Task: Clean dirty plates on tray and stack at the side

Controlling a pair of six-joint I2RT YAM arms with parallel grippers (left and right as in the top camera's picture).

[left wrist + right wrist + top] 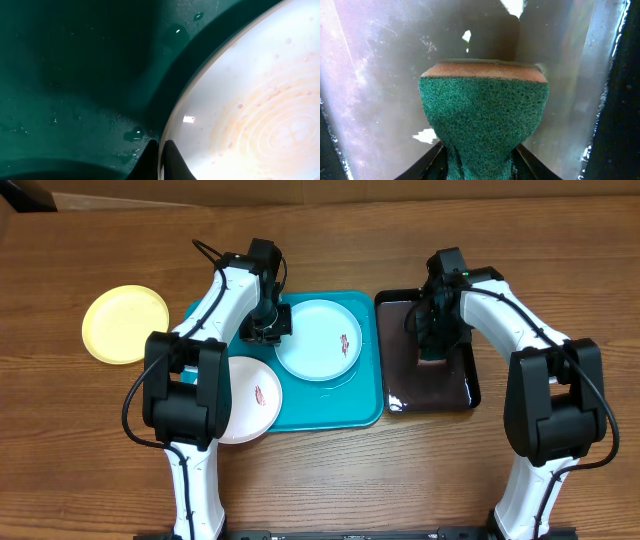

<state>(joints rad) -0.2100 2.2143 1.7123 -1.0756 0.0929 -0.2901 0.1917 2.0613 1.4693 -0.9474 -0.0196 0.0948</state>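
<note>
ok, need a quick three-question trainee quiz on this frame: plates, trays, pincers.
1. Fill in: the yellow plate lies on the bare ___, left of the turquoise tray.
2. True or false: the right pincer squeezes a green sponge over the black tray.
3. What does the left pincer pinch? A, the yellow plate's rim; B, the light-blue-rimmed plate's rim; C, nothing, it is open.

Key: 1, table; 2, true; 3, B.
</note>
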